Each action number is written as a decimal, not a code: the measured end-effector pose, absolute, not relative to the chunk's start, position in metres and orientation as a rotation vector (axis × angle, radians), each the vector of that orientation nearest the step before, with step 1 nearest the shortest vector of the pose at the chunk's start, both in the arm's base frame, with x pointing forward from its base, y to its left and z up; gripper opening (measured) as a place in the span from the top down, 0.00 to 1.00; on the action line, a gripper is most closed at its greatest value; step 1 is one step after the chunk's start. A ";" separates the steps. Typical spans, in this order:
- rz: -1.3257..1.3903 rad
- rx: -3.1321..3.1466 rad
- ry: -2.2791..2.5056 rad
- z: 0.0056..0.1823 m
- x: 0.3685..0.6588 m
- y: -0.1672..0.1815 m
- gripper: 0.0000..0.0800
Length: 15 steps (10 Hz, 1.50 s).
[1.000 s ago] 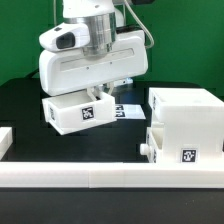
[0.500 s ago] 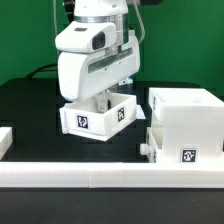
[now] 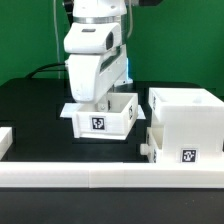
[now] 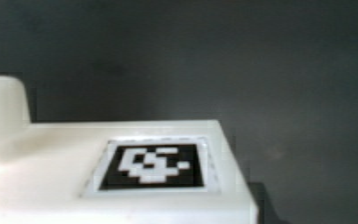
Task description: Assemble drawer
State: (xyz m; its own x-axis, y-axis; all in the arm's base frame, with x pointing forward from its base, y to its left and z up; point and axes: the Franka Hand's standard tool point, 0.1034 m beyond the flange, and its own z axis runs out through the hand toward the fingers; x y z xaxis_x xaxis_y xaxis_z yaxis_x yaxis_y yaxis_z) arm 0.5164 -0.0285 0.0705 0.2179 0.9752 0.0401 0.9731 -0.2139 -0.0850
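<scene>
My gripper (image 3: 103, 101) reaches down into a small open white tray (image 3: 100, 120) in the middle of the exterior view and is shut on its wall. The tray is level, its square tag faces the camera, and it hangs a little above the black table. The tall white box housing (image 3: 185, 110) stands apart to the exterior view's right. A second tray with a knob (image 3: 146, 150) and a tag sits in its lower part. The wrist view shows only a white tray face with a tag (image 4: 153, 163); my fingers do not show there.
A long low white border rail (image 3: 110, 188) runs along the front. A short piece of rail (image 3: 5, 140) lies at the exterior view's left edge. The table top is black, with a green backdrop behind.
The held tray has turned from tilted to level and has come toward the exterior view's right, nearer the housing. My wrist has turned with it.
</scene>
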 end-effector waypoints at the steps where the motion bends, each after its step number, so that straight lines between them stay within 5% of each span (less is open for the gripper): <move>1: 0.044 -2.301 -2.022 0.070 0.519 -0.027 0.94; 15: 0.003 -2.238 -2.125 0.063 0.528 -0.025 0.94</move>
State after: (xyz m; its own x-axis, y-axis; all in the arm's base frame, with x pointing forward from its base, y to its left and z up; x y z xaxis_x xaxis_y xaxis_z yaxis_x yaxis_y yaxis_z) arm 0.5283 -0.0250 0.0631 0.0525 0.9980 0.0362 0.9978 -0.0510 -0.0414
